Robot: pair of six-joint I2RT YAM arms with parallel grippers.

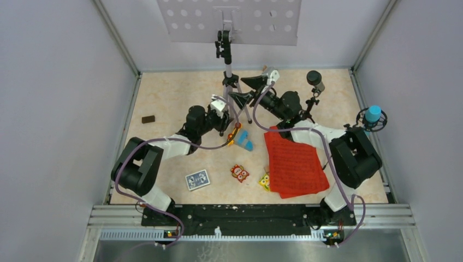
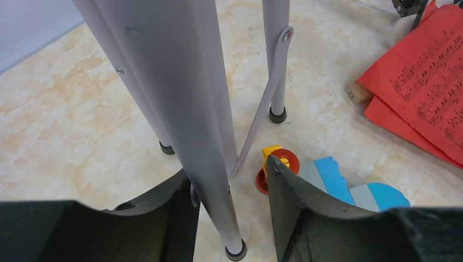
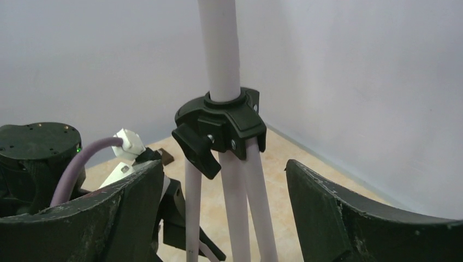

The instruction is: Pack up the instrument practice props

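**Both grippers open around the music stand**

From the top camera, the music stand (image 1: 228,71) is upright at the far middle of the table (image 1: 164,98), with its punched grey desk against the back wall. My left gripper (image 1: 221,105) is low among the legs and my right gripper (image 1: 247,90) is higher on the pole. The red sheets (image 1: 292,161) lie near right. A dark microphone (image 1: 315,79) and a blue microphone (image 1: 373,114) stand on small tripods at the far right.

In the left wrist view, the left gripper (image 2: 229,174) has its jaws apart around one silver leg (image 2: 213,136). One finger is close against the leg, the other clear of it, so nothing is clamped. A toy block (image 2: 327,180) lies just beside the leg.

In the right wrist view, the right gripper (image 3: 224,169) is wide open on either side of the black collar (image 3: 224,120) where the legs join the pole (image 3: 218,49). It touches nothing.

I judge the stand light but top-heavy. The tubes are stiff and smooth, so the fingers could slide along them. The best place to hold is just above the collar, where the pole is thickest and the collar stops any slipping. The hinged legs may fold or swing when I lift it.
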